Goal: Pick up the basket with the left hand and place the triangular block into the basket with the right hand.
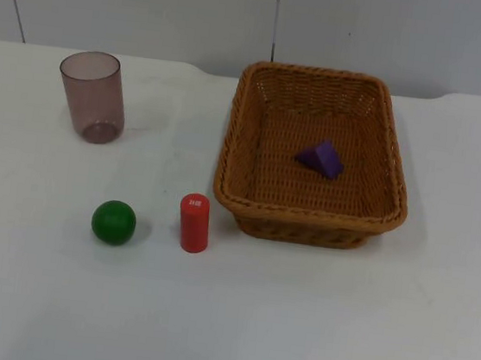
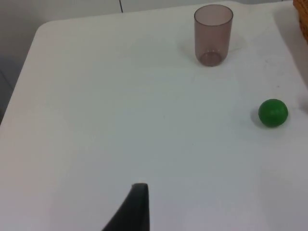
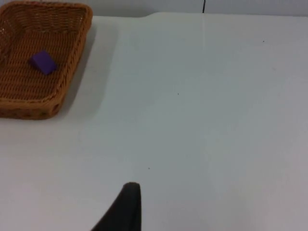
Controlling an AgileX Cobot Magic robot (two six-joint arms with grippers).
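A brown wicker basket [image 1: 309, 214] stands on the white table, right of centre. The purple triangular block [image 1: 320, 158] lies on its floor. The right wrist view takes in the same basket [image 3: 72, 57] with the block [image 3: 43, 62] inside. My right gripper [image 3: 126, 207] waits over bare table well to the basket's right. My left gripper [image 2: 134, 209] waits over the table's left side, far from the basket. Nothing is seen held by either gripper.
A translucent brownish cup [image 1: 93, 95] stands upright at the back left. A green ball [image 1: 113, 222] and an upright red cylinder [image 1: 194, 222] sit near the basket's front left corner. In the left wrist view are the cup [image 2: 213, 34] and the ball [image 2: 273, 113].
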